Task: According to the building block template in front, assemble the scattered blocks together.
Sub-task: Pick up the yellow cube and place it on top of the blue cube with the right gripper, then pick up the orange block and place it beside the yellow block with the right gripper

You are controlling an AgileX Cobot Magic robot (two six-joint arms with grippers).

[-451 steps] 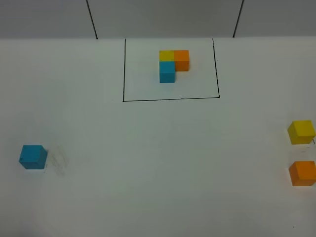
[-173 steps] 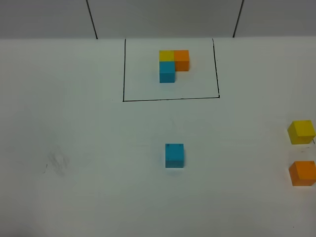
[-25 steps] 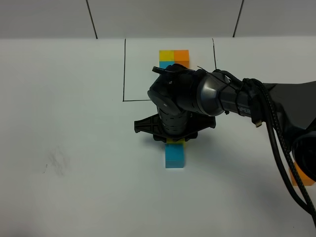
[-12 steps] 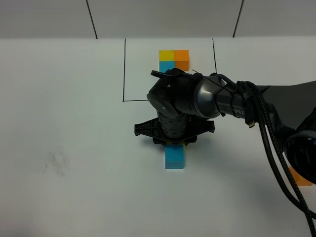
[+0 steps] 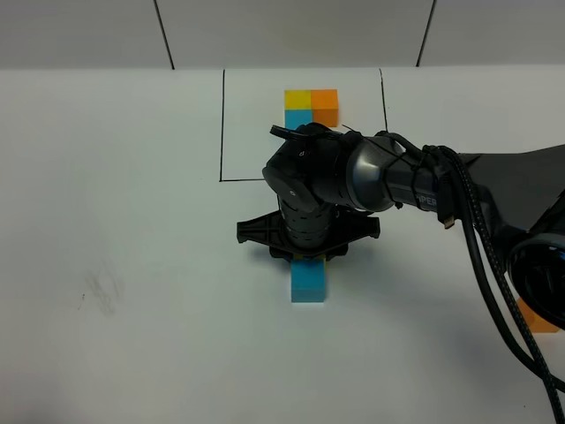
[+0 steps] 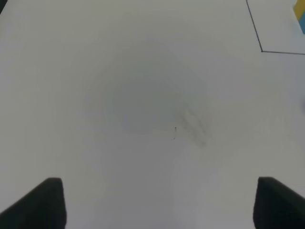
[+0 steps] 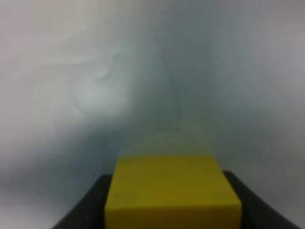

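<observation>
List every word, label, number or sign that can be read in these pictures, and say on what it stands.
White lettering on the right arm: too small and partly hidden to read.
On the yellow block, the blue block, the template and the table: no text shows.

Table (image 5: 132, 221) open leftward (arm (image 5: 353, 177), blue block (image 5: 309, 284) central)
</observation>
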